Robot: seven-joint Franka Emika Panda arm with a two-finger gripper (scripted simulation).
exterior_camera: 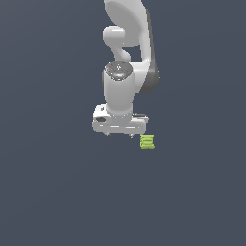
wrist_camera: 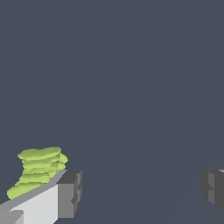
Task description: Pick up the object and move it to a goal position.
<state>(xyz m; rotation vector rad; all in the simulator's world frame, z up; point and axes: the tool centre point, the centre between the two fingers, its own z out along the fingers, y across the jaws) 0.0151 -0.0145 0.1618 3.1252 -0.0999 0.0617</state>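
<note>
One small lime-green ridged block, the object to be picked up, lies on the dark grey floor just off the side of the white gripper, toward the exterior view's right and slightly nearer the camera. The gripper is spread wide: in the wrist view its two dark finger pads stand far apart with only bare floor between them, and the block sits outside that gap, just beyond the outer face of one finger.

Nothing is held yet, so the step in hand looks like alignment before the grasp. To do it well, the arm likely needs to shift sideways until the block is centred between the pads, then descend. Lowering from here would probably set a finger down on the block or nudge it away. No goal marker is visible in either view.
</note>
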